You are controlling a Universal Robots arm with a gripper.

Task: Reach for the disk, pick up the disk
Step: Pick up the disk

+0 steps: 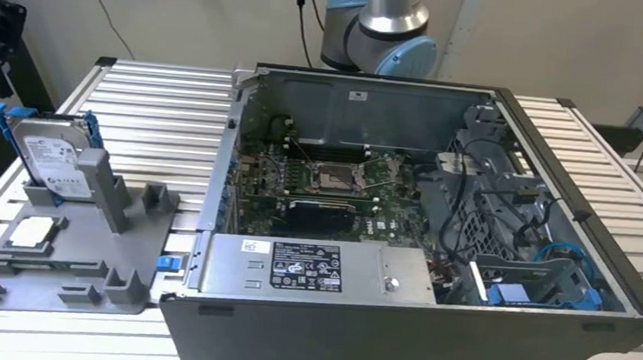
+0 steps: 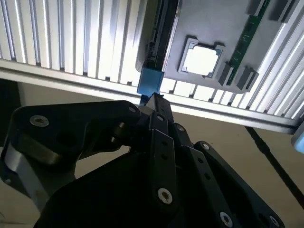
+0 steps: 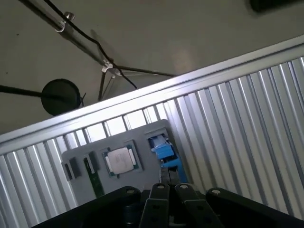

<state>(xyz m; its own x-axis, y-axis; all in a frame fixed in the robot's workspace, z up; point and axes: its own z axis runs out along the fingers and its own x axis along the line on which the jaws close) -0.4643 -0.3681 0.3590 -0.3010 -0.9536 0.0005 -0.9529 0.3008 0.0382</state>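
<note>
In both wrist views the hand [image 2: 154,100] [image 3: 168,176] is hanging closest to the camera. Its fingers are lying together and are gripping nothing. In both views it is pointing at the blue end of the disk [image 2: 151,81] [image 3: 163,148]; whether it is touching the disk cannot be determined.

In the exterior view, a grey fixture [image 1: 67,287] is occupying the desk [image 1: 153,104] at its near corner on the exterior view's left. A square silver processor chip [image 1: 35,232] [image 2: 202,59] [image 3: 119,159] is lying flat in a recess of the fixture, and a green memory module [image 2: 244,35] [image 3: 95,178] is sitting in a slot just beside it.

The disk [image 1: 50,152] is standing upright in a slot at the far end of the fixture, behind the chip, with its white label facing the camera and its blue carrier framing it.

An open computer case [image 1: 402,327] is lying on the middle of the desk, beside the fixture on the exterior view's right. The arm base [image 1: 382,28] is rising at the far edge of the desk, behind the case.
</note>
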